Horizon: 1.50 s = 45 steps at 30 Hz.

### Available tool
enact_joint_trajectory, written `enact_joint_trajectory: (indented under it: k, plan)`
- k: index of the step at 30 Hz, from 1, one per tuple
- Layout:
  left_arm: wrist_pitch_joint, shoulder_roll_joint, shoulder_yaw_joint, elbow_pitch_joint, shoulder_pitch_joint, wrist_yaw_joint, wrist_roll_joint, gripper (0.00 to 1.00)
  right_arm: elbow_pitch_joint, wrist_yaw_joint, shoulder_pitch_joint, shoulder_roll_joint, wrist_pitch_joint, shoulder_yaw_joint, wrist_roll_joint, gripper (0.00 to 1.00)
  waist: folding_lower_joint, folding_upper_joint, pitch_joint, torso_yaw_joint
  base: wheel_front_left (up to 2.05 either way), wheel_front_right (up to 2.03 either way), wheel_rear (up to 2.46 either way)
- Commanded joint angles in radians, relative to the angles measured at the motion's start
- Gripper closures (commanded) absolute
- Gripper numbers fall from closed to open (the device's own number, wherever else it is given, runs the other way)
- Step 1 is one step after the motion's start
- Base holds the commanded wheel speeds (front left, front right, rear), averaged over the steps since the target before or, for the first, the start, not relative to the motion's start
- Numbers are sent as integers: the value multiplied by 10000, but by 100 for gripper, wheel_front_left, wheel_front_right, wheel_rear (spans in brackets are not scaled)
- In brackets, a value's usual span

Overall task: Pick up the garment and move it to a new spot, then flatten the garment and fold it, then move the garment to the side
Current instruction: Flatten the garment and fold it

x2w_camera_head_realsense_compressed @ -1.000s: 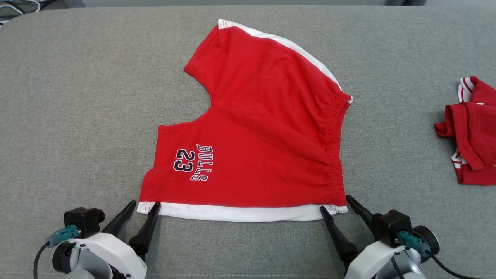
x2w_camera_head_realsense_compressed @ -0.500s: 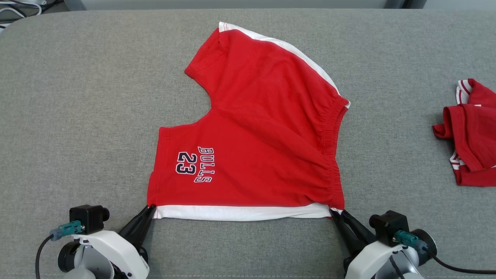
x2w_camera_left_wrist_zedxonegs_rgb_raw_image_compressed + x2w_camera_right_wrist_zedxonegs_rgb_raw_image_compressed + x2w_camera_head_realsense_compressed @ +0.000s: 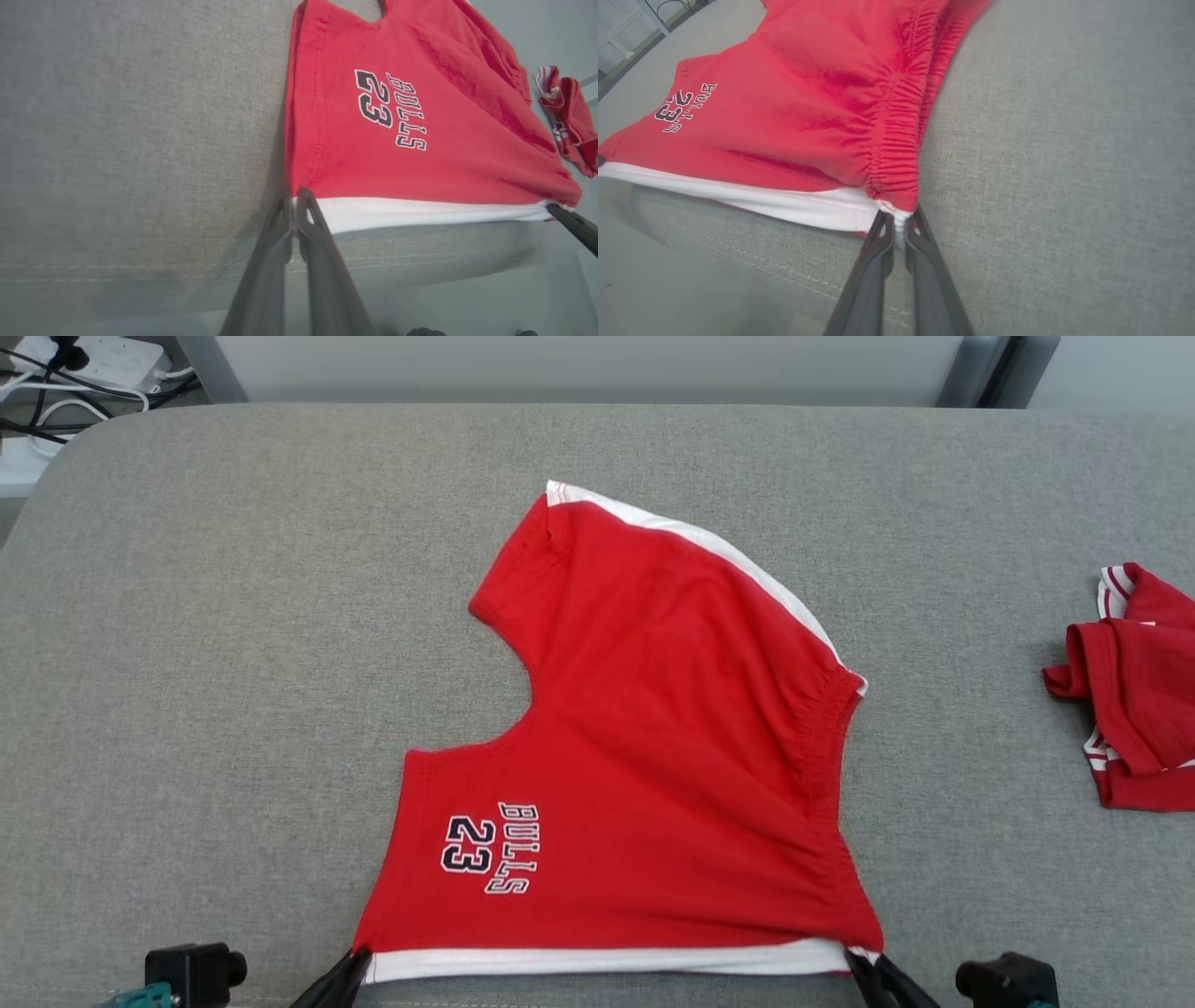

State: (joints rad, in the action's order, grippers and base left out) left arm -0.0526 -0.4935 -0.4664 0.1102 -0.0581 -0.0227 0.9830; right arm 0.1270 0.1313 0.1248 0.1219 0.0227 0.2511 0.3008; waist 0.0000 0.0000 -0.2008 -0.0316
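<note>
The garment [image 3: 644, 775] is a pair of red shorts with white side stripes and "BULLS 23" printed on one leg, spread on the grey padded table [image 3: 233, 663]. My left gripper [image 3: 359, 959] is shut on the near leg-hem corner of the garment [image 3: 373, 154]; in the left wrist view its fingers [image 3: 294, 212] pinch the white stripe's end. My right gripper [image 3: 859, 959] is shut on the near waistband corner of the garment [image 3: 808, 116], where the right wrist view shows white cloth bunched between the tips [image 3: 900, 228]. The near edge is stretched straight between both grippers.
A second crumpled red and white garment [image 3: 1134, 695] lies at the table's right edge. Cables and a power strip [image 3: 89, 364] sit on the floor past the far left corner. The table's front seam [image 3: 784, 280] runs just under the gripped edge.
Both grippers closed from open onto the garment's near corners. They then drew the near edge taut toward the table's front. The head camera has tilted, so the whole picture sits lower.
</note>
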Motion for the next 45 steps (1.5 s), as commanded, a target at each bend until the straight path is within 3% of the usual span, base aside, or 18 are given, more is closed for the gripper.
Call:
enact_joint_trajectory:
  k: [1,6,12,17,23,33,39,45]
  plan:
    - [-14,-493,557,-429,-24,-264,131,100,-521,-6,304,57,149,12,33,100,0,0,25,-20,0,0,0]
    - [-142,-901,924,-1599,-724,-770,361,100,-1592,-6,1072,-12,723,18,-103,100,0,0,-127,53,0,0,0]
    - [-184,-1269,1279,-2415,-420,-870,327,100,-2159,-6,822,-114,999,-43,-224,100,0,0,-444,232,0,0,0]
    - [-317,-1692,1666,-2821,957,-722,68,100,-2330,-6,-359,-226,942,30,-130,100,0,0,-849,485,0,0,0]
    - [-1326,-2100,1664,-2777,3629,-443,-193,100,-1731,-6,-2131,-585,894,38,1223,100,0,0,-1380,940,0,0,0]
    - [-3064,-1677,1001,474,7831,714,47,100,712,-6,-5258,-712,-59,1298,4449,100,0,0,-2178,2127,0,0,0]
    - [-3138,-1314,561,2470,9573,1277,-206,100,2215,-6,-6723,-714,-1039,2458,5662,100,0,0,-2515,2693,0,0,0]
    - [-2892,-1142,149,3938,10724,1483,-411,100,3174,-6,-7683,-715,-1945,3560,6770,100,0,0,-2764,3120,0,0,0]
